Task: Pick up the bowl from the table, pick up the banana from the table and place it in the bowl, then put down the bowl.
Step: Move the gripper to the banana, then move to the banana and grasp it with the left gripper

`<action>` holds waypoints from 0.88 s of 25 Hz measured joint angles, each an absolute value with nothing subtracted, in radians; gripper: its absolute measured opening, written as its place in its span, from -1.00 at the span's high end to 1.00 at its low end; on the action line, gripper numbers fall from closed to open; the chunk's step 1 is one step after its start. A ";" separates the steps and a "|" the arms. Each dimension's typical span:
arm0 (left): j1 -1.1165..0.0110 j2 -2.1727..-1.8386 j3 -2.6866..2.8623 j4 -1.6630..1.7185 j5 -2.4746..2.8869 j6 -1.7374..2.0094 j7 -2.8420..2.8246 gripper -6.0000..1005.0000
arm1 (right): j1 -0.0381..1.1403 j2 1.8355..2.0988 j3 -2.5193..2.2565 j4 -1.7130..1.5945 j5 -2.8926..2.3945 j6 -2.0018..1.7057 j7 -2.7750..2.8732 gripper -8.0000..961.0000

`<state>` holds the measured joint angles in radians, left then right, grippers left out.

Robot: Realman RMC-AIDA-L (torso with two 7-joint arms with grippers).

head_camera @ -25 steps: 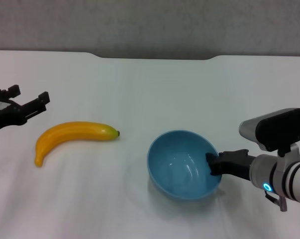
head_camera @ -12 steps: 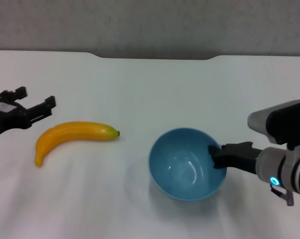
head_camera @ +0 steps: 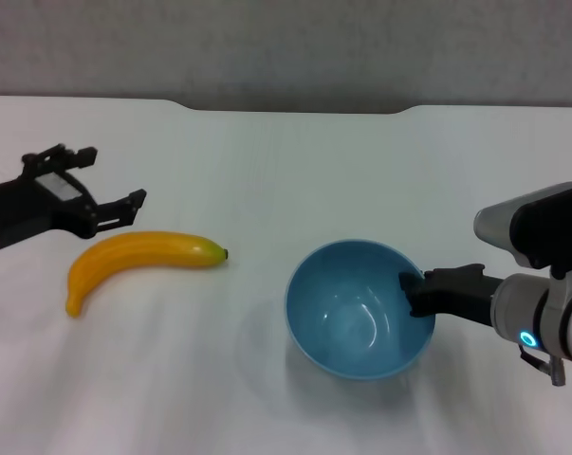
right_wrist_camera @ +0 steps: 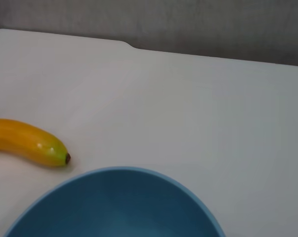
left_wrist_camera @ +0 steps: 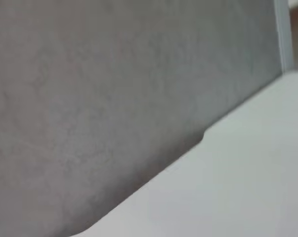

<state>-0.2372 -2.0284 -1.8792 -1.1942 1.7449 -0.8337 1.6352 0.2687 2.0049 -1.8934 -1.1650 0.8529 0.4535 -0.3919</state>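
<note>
— Bowl (head_camera: pixel 359 308) first: where does it sit, and who has it?

— Held just above the bench (head_camera: pixel 295 171), toward the robot's right. The right end effector (head_camera: pixel 415 296) is clamped on its rim, one finger inside. The banana (head_camera: pixel 134 261) lies well apart, to the left.

— And the left end effector (head_camera: pixel 101 201)?

— Fingers spread, hovering well above the banana's far side, not touching.

— What might fail?

— A one-sided rim grip could let the glossy bowl tilt or slip. The smooth, curved banana may roll away if the fingers close off-centre.
</note>
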 joint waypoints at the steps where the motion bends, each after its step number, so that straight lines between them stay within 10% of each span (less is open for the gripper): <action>1: -0.249 -2.028 -1.878 -1.194 1.772 -0.830 1.637 -0.72 | 0.269 2.005 -1.893 -1.167 0.850 0.454 -0.392 0.90; 22: -0.508 -2.029 -1.729 -1.027 2.369 -0.740 1.468 -0.72 | 0.269 2.006 -1.905 -1.200 0.844 0.466 -0.401 0.90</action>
<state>-0.5075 -2.0288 -1.7292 -1.0270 2.3686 -0.7405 1.4681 0.2695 2.0063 -1.9054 -1.1996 0.8436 0.4659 -0.4013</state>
